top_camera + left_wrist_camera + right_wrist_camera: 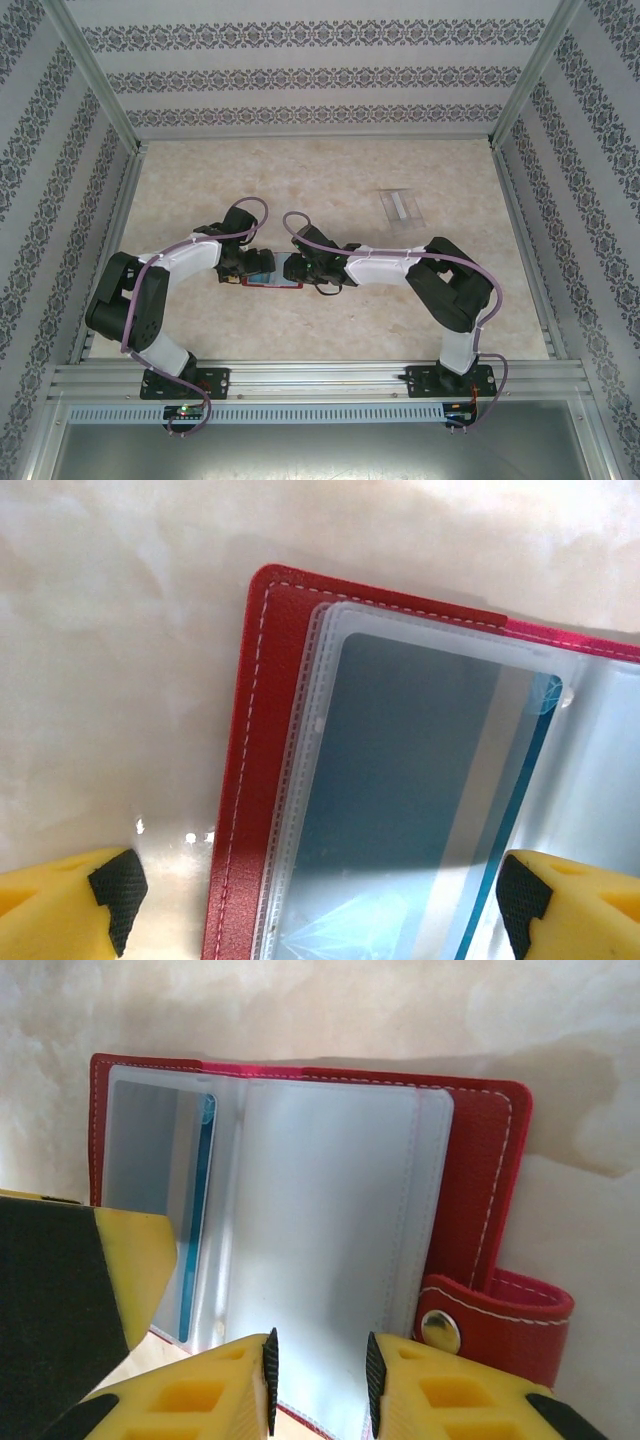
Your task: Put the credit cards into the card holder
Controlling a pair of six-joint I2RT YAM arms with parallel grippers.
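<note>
While the card holder (272, 272) lies open on the worktop (330, 180) between the spread left claw (312, 890) and the right claw (320, 1368), partly open with nothing in it, a nudge could skid it, stranding the far credit card (400, 205).

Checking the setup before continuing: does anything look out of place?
One clear card lies alone at the far right, well apart from the open holder. Nothing looks damaged or spilled.

The left gripper (320, 895) and right gripper (318, 1370) hemmed in the card holder (272, 274) from both sides at mid-table, while a credit card (402, 205) lay well apart on open table (330, 180), approachable all round.
</note>
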